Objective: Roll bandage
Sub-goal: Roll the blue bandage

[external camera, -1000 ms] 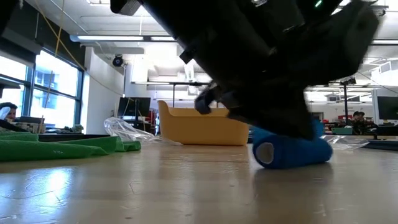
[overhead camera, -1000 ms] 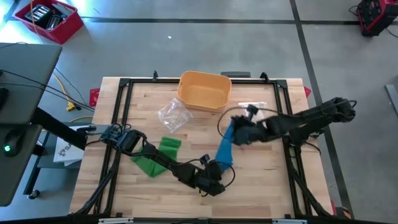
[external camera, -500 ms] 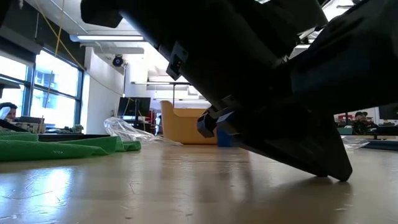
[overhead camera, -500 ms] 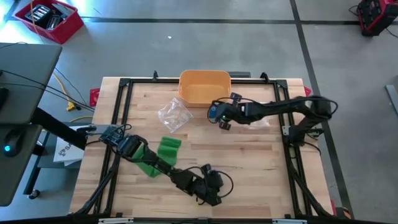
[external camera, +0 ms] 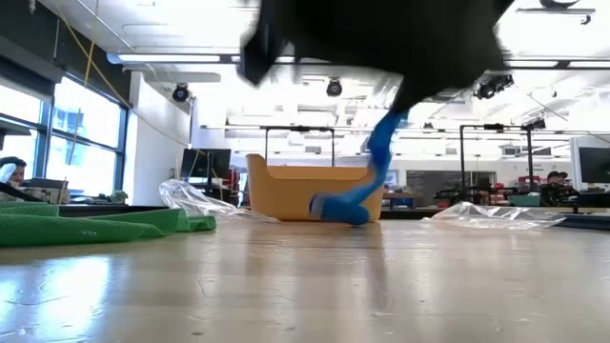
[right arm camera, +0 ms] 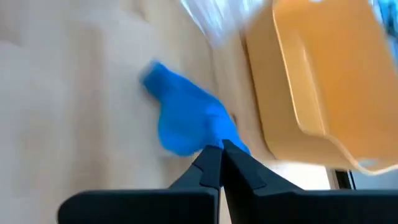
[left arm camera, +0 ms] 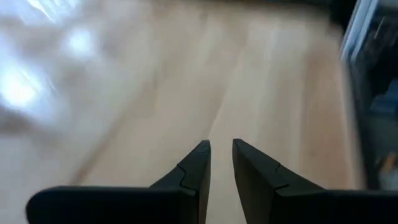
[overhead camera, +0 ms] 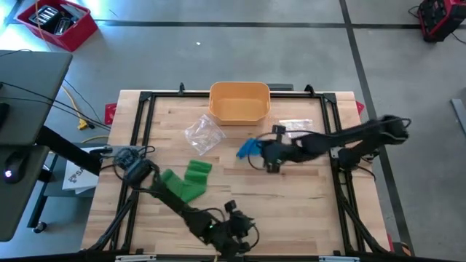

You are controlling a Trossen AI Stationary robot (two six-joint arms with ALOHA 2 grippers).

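Note:
The blue bandage (overhead camera: 247,148) lies bunched in the middle of the table, in front of the yellow bin (overhead camera: 239,102). My right gripper (overhead camera: 259,153) reaches in from the table's right and is shut on it. In the low view the bandage hangs as a strip (external camera: 381,152) from the gripper above. My left gripper (overhead camera: 242,234) hovers by the table's near edge. Its fingers (left arm camera: 202,155) stand a little apart with nothing between them. A green bandage (overhead camera: 186,179) lies loose on the wood at the left. My right gripper pinches the blue bandage's upper end (right arm camera: 216,135) between its two fingertips, slanting down from the table's right side. The strip hangs slack below the fingers. Its bunched lower part (external camera: 339,209) rests on the table.
The yellow bin stands at the far edge. Clear plastic wrappers lie left (overhead camera: 203,135) and right (overhead camera: 295,126) of it. A black frame (overhead camera: 138,145) runs round the tabletop. Bare wood shows between the two grippers.
My right gripper swung toward the bin with the blue bandage, then came back part way toward the middle. The bandage had run as a strip with a roll on the table near my left gripper. It now hangs bunched from the right gripper. My left gripper rose and drew toward the near edge.

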